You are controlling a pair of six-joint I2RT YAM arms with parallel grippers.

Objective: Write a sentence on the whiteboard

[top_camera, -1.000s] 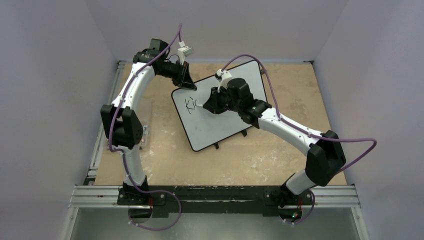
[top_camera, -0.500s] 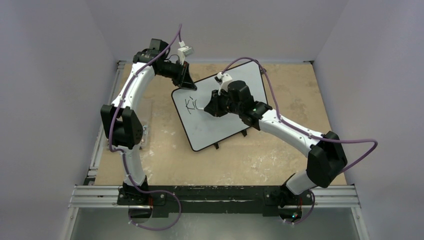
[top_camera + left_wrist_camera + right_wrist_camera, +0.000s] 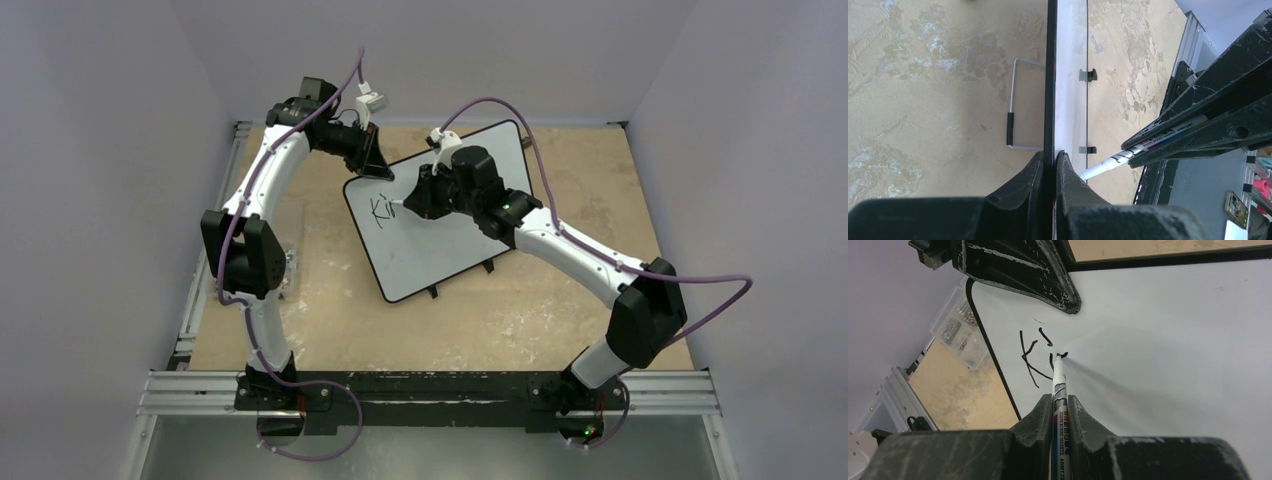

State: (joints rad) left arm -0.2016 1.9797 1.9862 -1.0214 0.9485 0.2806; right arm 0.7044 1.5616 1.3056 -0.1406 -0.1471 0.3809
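The whiteboard (image 3: 430, 245) lies tilted on the table, white with a thin black rim. My left gripper (image 3: 378, 168) is shut on its far left edge; in the left wrist view the board's rim (image 3: 1050, 75) runs between the jaws. My right gripper (image 3: 408, 205) is shut on a white whiteboard marker (image 3: 1058, 390), with the tip touching the board (image 3: 1173, 340). The sentence (image 3: 1040, 352) shows only a black "K", an "i" and the start of another stroke near the board's left edge. The marker (image 3: 1128, 152) also shows in the left wrist view.
The board's wire stand (image 3: 1015, 105) and small black clips (image 3: 1089, 75) show under it. A clear box of small parts (image 3: 955, 330) sits on the table's left side. The tan tabletop (image 3: 520, 320) is worn with pale patches.
My right gripper with the marker has moved up and a little left on the board, adding a short stroke after the "i". The left gripper has not moved.
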